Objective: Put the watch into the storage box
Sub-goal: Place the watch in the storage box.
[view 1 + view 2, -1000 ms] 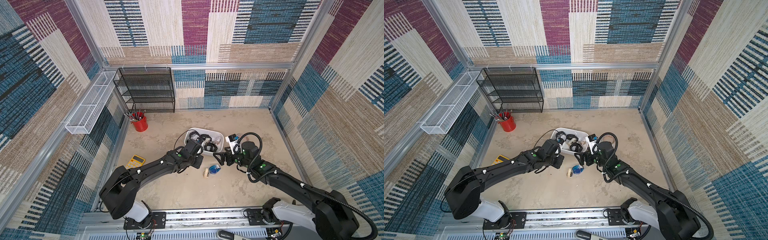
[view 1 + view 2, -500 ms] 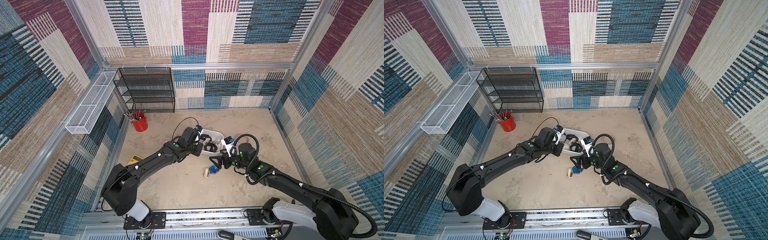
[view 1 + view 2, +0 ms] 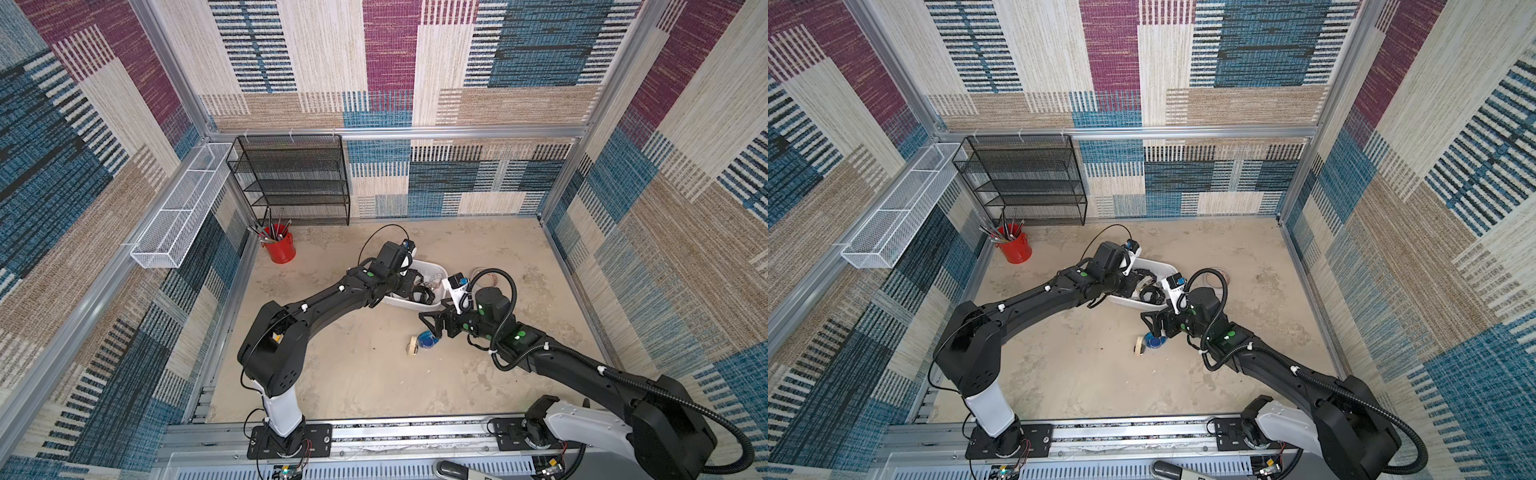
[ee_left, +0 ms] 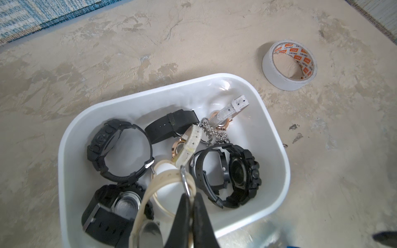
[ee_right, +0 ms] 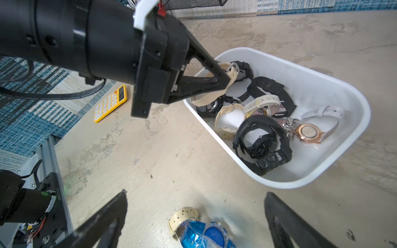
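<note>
The storage box (image 3: pixel 405 304) (image 3: pixel 1124 302) is a white tub in mid-table holding several black, white and rose-gold watches (image 4: pixel 236 171). My left gripper (image 4: pixel 190 196) (image 5: pixel 225 82) is shut on the strap of a cream watch (image 4: pixel 148 193) (image 5: pixel 207 99) that hangs over the box's near-left corner, just above its rim (image 4: pixel 133 99). My right gripper (image 5: pixel 195 193) (image 3: pixel 432 326) stands open low over the table in front of the box (image 5: pixel 300 184). Between its fingers lie a blue watch (image 5: pixel 206 235) (image 3: pixel 428 340) and a cream-strapped watch (image 5: pixel 182 215) touching it.
A white tape roll (image 4: pixel 270 66) lies just right of the box. A yellow calculator (image 5: pixel 110 103) lies at the left under my left arm. A red cup (image 3: pixel 282 247) of pens, a black wire shelf (image 3: pixel 295 183) and a white mesh basket (image 3: pixel 178 208) stand back left.
My left arm has swung from the box's front to over the box, carrying the cream watch. My right gripper has shifted slightly left and back toward me, over the blue watch.
</note>
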